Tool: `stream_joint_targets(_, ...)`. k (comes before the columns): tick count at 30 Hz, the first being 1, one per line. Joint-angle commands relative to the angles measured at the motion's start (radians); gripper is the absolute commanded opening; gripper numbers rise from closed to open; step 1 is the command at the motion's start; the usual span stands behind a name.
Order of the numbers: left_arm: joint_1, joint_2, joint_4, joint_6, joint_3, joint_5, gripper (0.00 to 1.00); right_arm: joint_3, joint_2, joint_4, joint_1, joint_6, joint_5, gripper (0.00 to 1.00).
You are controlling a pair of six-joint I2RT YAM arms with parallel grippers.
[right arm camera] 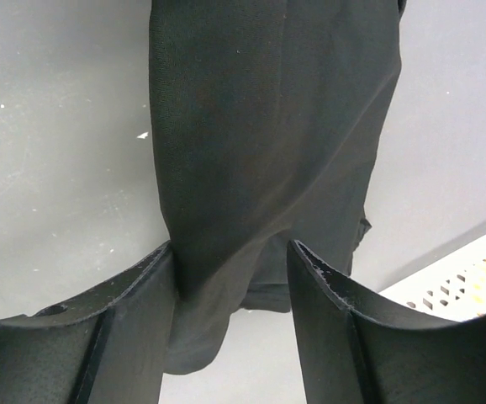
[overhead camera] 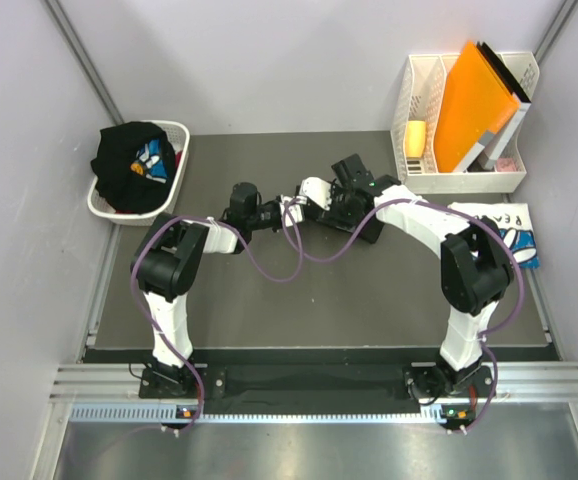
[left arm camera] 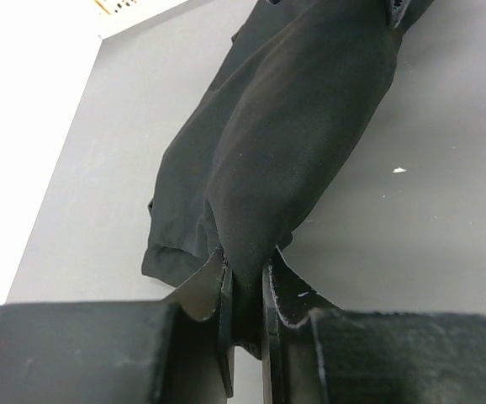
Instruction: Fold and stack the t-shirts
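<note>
Black tee (left arm camera: 285, 151) at mid-bench, strung between the two tools. Bunched lengthwise into a thick soft roll, plain matte black, broad folds running along its length. Looser edge with a stitched hem hanging off lower left side in left wrist view. Grey bench (overhead camera: 319, 310) underneath; lifted clear or resting on it, cannot tell.

At one end, left tool (left arm camera: 245, 268) closed, pinching a narrow gathered end of black tee tight between both fingers (left arm camera: 223, 320). Cloth fanning out wider just past the fingertips.

At other end, right tool (right arm camera: 232, 248) open, jaws standing wide. Black tee passing down between them, lying against one finger (right arm camera: 134, 311), clear gap to the other. Tail of cloth drooping below the jaws.

At far left corner of bench, second black tee (overhead camera: 129, 165) crumpled in white basket (overhead camera: 183, 150), blue-and-white print facing up, bit of red just beside it.

At right edge of bench, white tee (overhead camera: 499, 225) folded flat, blue print and letters on top, partly hidden by right arm's elbow. Well apart from basket and from black tee.

Behind it at far right corner, orange folder (overhead camera: 474, 105) leaning upright in white file rack (overhead camera: 419, 95).
</note>
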Motion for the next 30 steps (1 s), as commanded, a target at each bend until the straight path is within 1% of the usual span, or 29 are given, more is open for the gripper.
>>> stream_joint_targets(1,-0.006,-0.039,0.060,-0.026,0.020,-0.030,0.00,0.025,0.021,-0.007,0.047,0.020,-0.116,0.54)
stream_joint_targets(9,-0.007,-0.036,0.071,-0.037,0.035,-0.041,0.00,-0.004,0.035,0.021,0.078,0.050,-0.134,0.55)
stream_joint_targets(19,-0.006,-0.031,0.074,-0.043,0.046,-0.044,0.00,0.039,0.048,-0.022,0.084,0.097,-0.251,0.56)
stream_joint_targets(30,-0.006,-0.035,0.079,-0.046,0.046,-0.045,0.00,0.016,0.086,0.079,0.098,0.137,-0.211,0.56)
